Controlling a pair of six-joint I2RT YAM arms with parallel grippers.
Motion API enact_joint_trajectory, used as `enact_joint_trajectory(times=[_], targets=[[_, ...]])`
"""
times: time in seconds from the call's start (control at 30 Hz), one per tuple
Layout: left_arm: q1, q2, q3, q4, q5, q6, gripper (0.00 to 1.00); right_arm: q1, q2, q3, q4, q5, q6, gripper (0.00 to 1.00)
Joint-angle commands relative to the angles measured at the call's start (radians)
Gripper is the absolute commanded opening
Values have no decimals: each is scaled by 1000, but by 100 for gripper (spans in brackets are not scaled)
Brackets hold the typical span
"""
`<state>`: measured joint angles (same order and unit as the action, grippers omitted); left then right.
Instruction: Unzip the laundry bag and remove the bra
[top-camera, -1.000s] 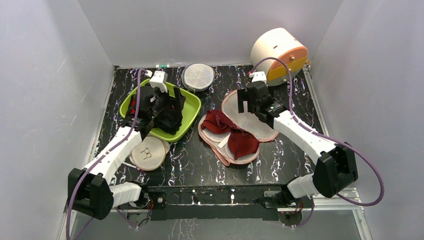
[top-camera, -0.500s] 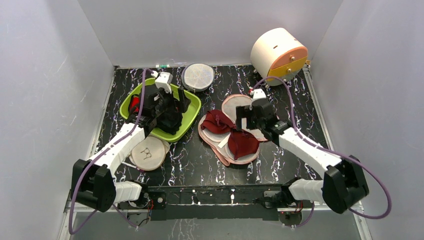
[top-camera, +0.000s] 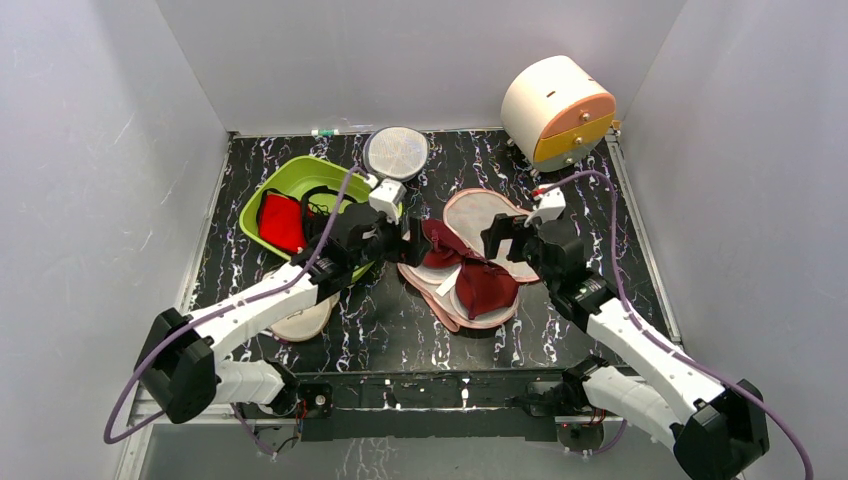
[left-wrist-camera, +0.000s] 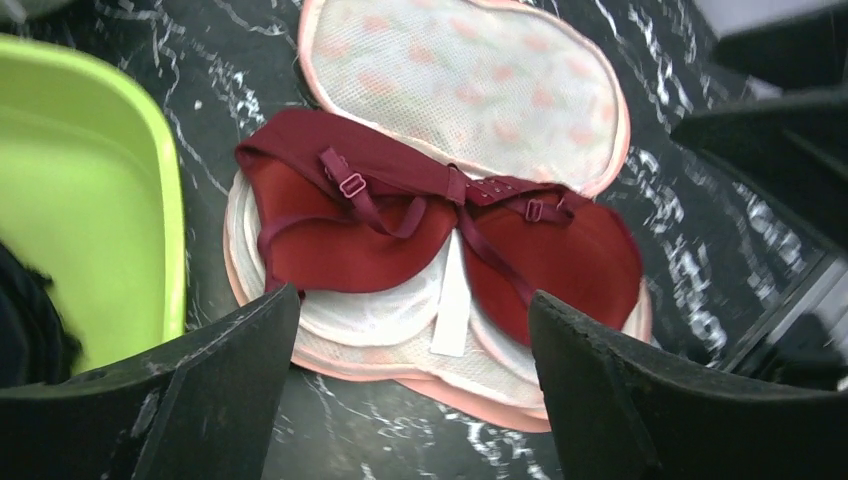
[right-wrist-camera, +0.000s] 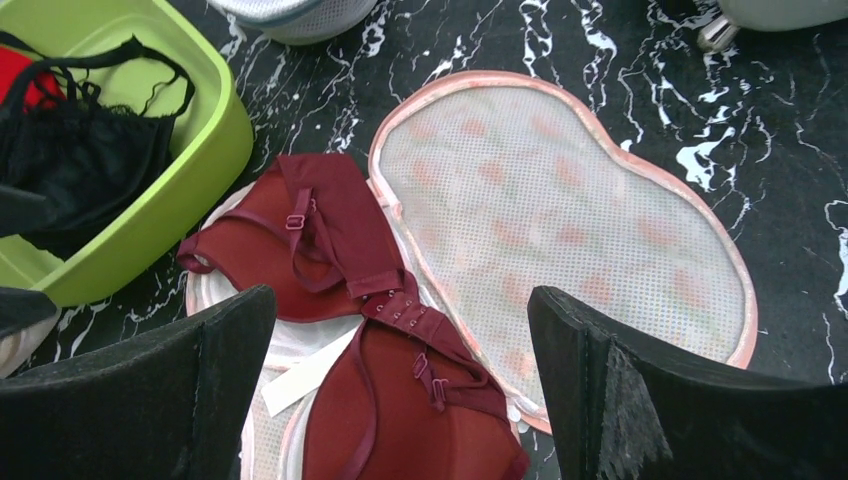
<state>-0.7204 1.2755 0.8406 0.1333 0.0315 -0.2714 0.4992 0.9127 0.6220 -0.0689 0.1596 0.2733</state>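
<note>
Disc: cream disc (top-camera: 305, 322), flat and round, by the near edge on the left, partly under the left arm.
Bra: bra (top-camera: 486, 287) sits mid-table on the bag's lower half. It has two smooth moulded maroon cups, with thin straps and a hook band crossing between them.
Long axis: runs on a slant across the table (top-camera: 400, 320), from the far-left cup to the near-right cup.
Bag: bag (top-camera: 478, 212) is unzipped and lies open flat. Its padded, peanut-shaped lid lies toward the far right, showing pale mesh lining with a faint print and a peach rim.
Left fingers: left fingers (top-camera: 402, 243) are spread wide and empty, just beside the far-left cup. The wrist view frames both cups between them.
Right fingers: right fingers (top-camera: 503, 240) are spread wide and empty, above where the lid meets the bra, on the bra's right.
Nearer arm: both are close. The left looks squarer to the long axis, so it seems better placed to pinch a cup edge.
Tub: glossy green tub (top-camera: 318, 172) toward the left edge holds a lacy black bra (right-wrist-camera: 90, 160) and a red garment (top-camera: 280, 222).
Far edge: grey mesh disc (top-camera: 397, 152), and a cream-and-orange drum (top-camera: 555, 100) at the far right corner.
</note>
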Motion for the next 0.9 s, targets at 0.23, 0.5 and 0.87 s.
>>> enact_joint_trajectory(times=[0.23, 0.5, 0.87], targets=[[-76, 169, 147, -364, -261, -799, 66, -2, -91, -87, 160, 80, 14, 98], [-113, 280, 221, -386, -367, -880, 43, -3, -105, -109, 163, 76, 14, 98], [-114, 406, 278, -363, -411, -978, 38, -4, -107, -124, 182, 67, 16, 98]])
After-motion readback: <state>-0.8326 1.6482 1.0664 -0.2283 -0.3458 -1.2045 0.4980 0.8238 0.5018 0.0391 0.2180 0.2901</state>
